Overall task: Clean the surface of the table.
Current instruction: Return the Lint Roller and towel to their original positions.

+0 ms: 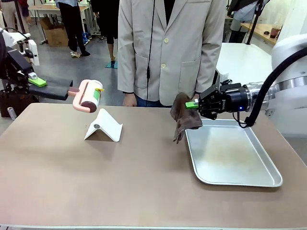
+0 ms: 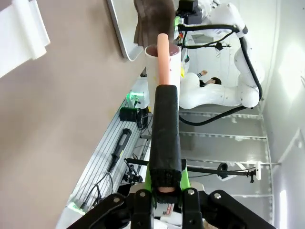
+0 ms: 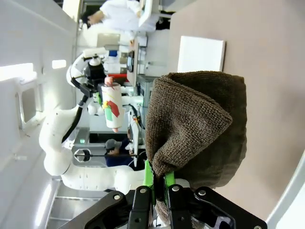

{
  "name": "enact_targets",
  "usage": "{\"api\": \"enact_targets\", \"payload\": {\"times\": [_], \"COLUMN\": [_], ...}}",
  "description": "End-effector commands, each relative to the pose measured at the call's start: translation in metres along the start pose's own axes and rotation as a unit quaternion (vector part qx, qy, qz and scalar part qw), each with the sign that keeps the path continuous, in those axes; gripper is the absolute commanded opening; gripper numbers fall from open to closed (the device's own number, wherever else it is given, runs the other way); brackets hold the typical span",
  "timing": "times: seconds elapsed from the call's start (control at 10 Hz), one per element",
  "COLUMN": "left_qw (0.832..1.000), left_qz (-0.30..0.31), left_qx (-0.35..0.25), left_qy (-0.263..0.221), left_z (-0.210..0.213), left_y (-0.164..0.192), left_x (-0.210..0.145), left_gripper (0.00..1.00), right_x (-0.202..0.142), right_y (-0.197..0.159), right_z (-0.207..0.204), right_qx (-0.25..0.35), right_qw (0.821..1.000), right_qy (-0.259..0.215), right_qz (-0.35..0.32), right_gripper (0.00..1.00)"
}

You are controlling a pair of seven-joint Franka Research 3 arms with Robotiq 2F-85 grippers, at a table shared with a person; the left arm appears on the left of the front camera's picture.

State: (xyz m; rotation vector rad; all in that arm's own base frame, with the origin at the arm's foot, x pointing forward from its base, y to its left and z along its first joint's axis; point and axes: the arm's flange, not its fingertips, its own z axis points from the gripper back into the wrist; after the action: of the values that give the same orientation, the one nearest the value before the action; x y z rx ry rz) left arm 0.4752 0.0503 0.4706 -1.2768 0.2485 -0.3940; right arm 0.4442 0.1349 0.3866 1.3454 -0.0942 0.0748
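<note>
Hanging from the right end effector (image 1: 195,104), clamped tight on it, a brown cloth (image 1: 183,121) dangles by the far-left corner of the silver tray (image 1: 230,158) — the landmark here. Left of the tray a white folded stand (image 1: 104,126) sits on the taupe tabletop (image 1: 120,182). Farther left, above the tabletop, the left end effector (image 2: 164,191) grips a lint roller (image 1: 88,96) by its black handle.
</note>
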Motion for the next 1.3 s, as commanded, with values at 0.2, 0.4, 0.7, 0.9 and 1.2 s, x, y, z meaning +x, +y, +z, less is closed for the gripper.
{"api": "enact_targets", "payload": {"times": [0.2,0.4,0.7,0.9,1.2], "left_qw": [1.0,1.0,0.996,0.993,0.983], "left_qz": [0.0,0.008,0.061,0.075,0.099], "left_qx": [0.0,-0.008,0.054,0.082,0.152], "left_qy": [0.0,0.002,0.017,0.028,0.016], "left_z": [0.0,0.003,-0.049,-0.068,-0.067], "left_y": [0.0,0.009,0.005,0.001,0.003], "left_x": [0.0,-0.002,0.065,0.079,0.11], "left_gripper": [0.22,0.22,0.22,0.22,0.22], "right_x": [0.0,0.002,0.046,0.052,0.056], "right_y": [0.0,-0.002,-0.009,-0.014,-0.028], "right_z": [0.0,0.008,-0.07,-0.105,-0.127], "right_qx": [0.0,0.002,0.022,-0.001,-0.03], "right_qw": [1.0,1.0,0.999,0.999,0.999], "right_qy": [0.0,-0.008,0.007,0.022,0.027], "right_qz": [0.0,0.002,0.025,0.023,0.009], "right_gripper": [0.1,0.1,0.1,0.1,0.1]}}
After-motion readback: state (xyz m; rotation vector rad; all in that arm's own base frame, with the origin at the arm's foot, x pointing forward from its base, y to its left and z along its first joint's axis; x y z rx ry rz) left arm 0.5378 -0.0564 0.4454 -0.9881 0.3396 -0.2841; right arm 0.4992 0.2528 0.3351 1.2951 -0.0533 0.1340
